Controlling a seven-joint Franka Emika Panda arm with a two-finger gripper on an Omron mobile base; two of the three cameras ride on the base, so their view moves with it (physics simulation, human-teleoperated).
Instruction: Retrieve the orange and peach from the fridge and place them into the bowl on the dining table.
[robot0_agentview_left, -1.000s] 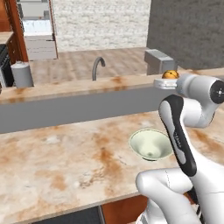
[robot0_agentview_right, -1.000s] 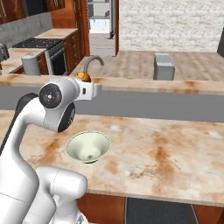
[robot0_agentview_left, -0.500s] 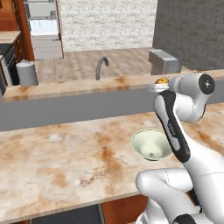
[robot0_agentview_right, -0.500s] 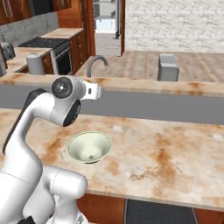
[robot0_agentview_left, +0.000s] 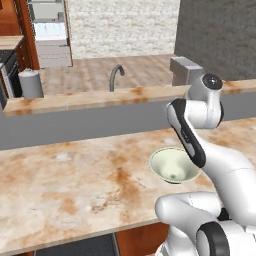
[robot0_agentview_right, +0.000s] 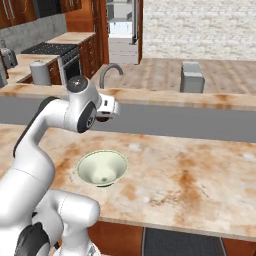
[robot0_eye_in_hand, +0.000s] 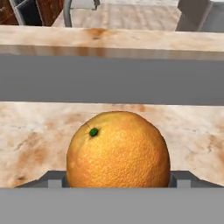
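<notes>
The dining table (robot0_agentview_left: 65, 190) spans the lower half of both base views, its beige marbled top blotched rusty orange, with the higher grey-fronted ledge (robot0_agentview_left: 75, 125) running across behind it through the middle of the frame.

The white arm rises from the lower right of the left base view, bends up over the table and folds back at a dark-jointed elbow, so that its wrist sits at centre right, level with the ledge. In the right base view the same arm climbs from the lower left and its hand tips forward and down, away from the camera. There the gripper (robot0_agentview_right: 111, 108) sits left of centre, just above and beyond the bowl (robot0_agentview_right: 101, 168).

The bowl stands upright on the table, pale greenish-white with a flared rim, at lower centre-right of the left base view (robot0_agentview_left: 174, 165). Its inside shows nothing but the narrow bottom.

In the hand view the orange (robot0_eye_in_hand: 118, 151) sits low and central, green stem spot toward the upper left. The jaws stand wide apart, one finger (robot0_eye_in_hand: 54, 179) pressing each flank of the fruit, so the gripper has the orange clamped. Table top and grey ledge lie behind it.
</notes>
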